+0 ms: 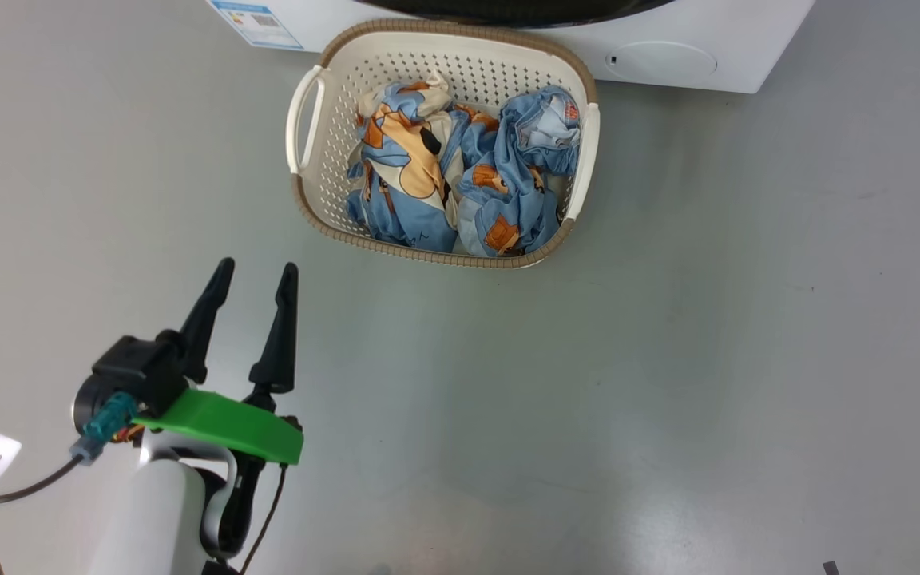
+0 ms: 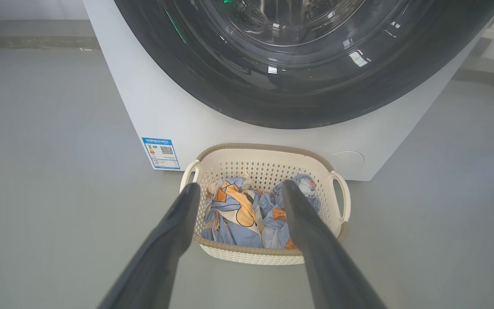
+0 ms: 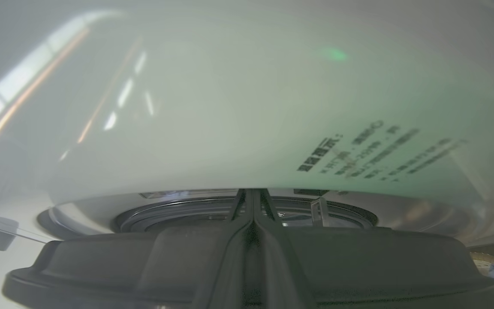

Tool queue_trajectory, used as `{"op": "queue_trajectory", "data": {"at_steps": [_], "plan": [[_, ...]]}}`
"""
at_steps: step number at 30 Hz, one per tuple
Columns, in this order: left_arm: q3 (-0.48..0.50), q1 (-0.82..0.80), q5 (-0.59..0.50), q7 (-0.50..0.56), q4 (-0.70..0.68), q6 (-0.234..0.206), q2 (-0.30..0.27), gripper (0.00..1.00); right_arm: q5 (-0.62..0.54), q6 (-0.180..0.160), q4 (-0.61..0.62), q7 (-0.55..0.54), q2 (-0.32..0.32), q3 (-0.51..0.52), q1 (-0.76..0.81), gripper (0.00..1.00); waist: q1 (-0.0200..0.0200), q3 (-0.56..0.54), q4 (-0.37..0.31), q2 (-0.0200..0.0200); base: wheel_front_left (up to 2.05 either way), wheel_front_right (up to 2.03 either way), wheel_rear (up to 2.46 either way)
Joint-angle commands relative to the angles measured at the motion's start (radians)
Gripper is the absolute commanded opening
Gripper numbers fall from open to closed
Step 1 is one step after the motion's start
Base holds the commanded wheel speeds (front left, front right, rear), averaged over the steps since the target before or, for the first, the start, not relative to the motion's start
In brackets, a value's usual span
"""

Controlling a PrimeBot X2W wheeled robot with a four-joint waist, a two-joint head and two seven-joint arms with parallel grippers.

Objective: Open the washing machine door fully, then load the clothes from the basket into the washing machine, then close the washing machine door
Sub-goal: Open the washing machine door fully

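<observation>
Sits at step one: washing machine door (image 2: pixel 298 98) seemingly shut, right tool (image 3: pixel 252 193) pinched together against the washing machine (image 2: pixel 174 111) (contact unclear), left tool (image 1: pixel 257 267) spread apart, basket (image 1: pixel 460 68) of clothes (image 1: pixel 460 172) at that machine's foot; next needs hooking the door's edge outward.

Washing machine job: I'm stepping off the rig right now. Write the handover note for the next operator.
Left end effector: open, empty, over the floor, short of the basket.
Right end effector: shut, close up to the washing machine; contact unclear.
Clothes: in the basket, on the floor before the machine.
Washing machine door: looks shut.
Done: nothing visible. Left: open the door fully, load the clothes, close the door.
</observation>
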State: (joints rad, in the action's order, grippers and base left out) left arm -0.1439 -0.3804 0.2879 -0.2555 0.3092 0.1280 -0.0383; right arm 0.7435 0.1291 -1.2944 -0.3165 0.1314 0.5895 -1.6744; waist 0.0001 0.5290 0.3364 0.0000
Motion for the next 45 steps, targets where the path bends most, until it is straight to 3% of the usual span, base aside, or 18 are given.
{"op": "queue_trajectory", "data": {"at_steps": [1, 19, 34, 45], "plan": [[0.031, -0.016, 0.01, -0.006, -0.016, 0.003, -0.023, 1.0, -0.011, 0.002, 0.018, -0.003, -0.022, -0.002, -0.053, 0.0, -0.0001, 0.001, 0.002, 0.0, 0.0, 0.0, 0.0], [0.034, -0.005, 0.009, -0.006, -0.019, 0.003, -0.016, 1.0, -0.169, 0.002, 0.004, -0.144, 0.027, 0.074, -0.024, 0.0, -0.0001, -0.015, 0.01, 0.0, 0.0, 0.0, 0.0], [0.031, 0.0, 0.015, -0.006, -0.025, 0.003, -0.013, 1.0, -0.328, 0.002, 0.004, -0.155, 0.003, 0.201, -0.074, 0.0, -0.0001, 0.004, 0.035, 0.0, 0.0, 0.0, 0.0], [0.032, 0.0, 0.011, -0.006, -0.029, 0.003, -0.012, 1.0, -0.42, 0.002, 0.004, -0.229, 0.007, 0.263, -0.08, 0.0, -0.0001, -0.011, 0.027, 0.0, 0.0, 0.0, 0.0]]}}
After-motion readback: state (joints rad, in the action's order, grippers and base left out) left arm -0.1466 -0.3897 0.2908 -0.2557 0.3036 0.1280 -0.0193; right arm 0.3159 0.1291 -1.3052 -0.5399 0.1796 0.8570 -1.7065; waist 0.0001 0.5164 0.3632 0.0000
